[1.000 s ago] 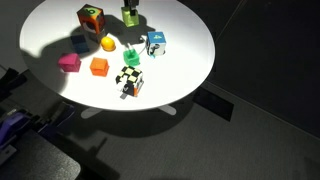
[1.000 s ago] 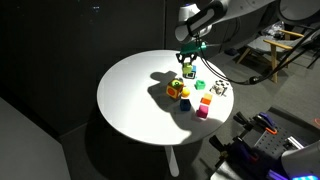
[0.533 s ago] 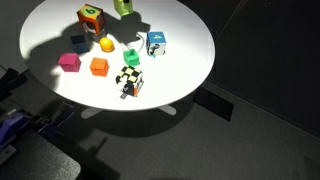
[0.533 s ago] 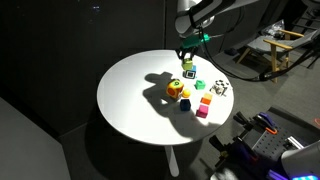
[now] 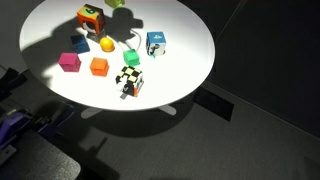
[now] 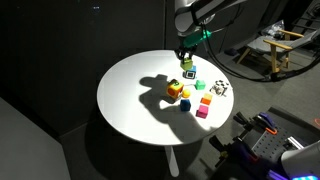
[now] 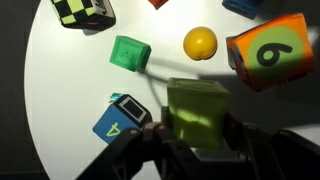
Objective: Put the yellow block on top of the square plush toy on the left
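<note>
Two fingers of the gripper are clamping the yellow block at the lower centre of the wrist view, keeping it lifted off the white table. Beyond it, a blue-and-white cube is sitting at lower left. Farther up, a green block and a yellow-orange ball are lying side by side. At upper right, the square plush toy is resting apart from the block.

The arm is showing smooth white rounded shells with darker grey joints in an exterior view, a teal-green light is glowing just above the black gripper, and in the wrist view its fingers are looking dark grey and blurred.
</note>
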### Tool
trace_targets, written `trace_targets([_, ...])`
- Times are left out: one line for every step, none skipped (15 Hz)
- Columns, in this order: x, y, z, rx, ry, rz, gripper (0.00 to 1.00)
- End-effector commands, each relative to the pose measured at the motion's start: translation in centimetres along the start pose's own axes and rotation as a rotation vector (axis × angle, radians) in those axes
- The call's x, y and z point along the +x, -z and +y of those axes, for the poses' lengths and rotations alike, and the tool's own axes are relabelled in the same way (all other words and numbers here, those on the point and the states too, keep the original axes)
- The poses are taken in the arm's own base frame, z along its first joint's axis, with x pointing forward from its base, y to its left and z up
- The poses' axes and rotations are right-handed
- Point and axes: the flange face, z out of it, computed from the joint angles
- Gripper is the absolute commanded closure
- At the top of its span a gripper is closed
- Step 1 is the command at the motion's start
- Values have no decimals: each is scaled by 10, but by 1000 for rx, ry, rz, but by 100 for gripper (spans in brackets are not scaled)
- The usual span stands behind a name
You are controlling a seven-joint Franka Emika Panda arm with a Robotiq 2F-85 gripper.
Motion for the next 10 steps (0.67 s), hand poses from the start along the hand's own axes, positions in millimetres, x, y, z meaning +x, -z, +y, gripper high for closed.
trace_targets([-18, 14, -9, 1, 119, 24, 73])
trace_targets([-21, 15, -13, 7, 147, 27, 73])
trace_targets([-25, 16, -18, 13, 176, 30, 73])
trace_targets([-27, 16, -22, 16, 202, 29, 73])
trace_targets([-30, 16, -26, 18, 226, 31, 73])
trace_targets([-33, 15, -30, 20, 246, 30, 73])
trace_targets([-36, 14, -34, 22, 267, 33, 73])
trace_targets([-38, 13, -38, 23, 288, 36, 73])
trace_targets([-40, 12, -42, 24, 305, 38, 73])
trace_targets([-42, 11, -45, 25, 320, 39, 73])
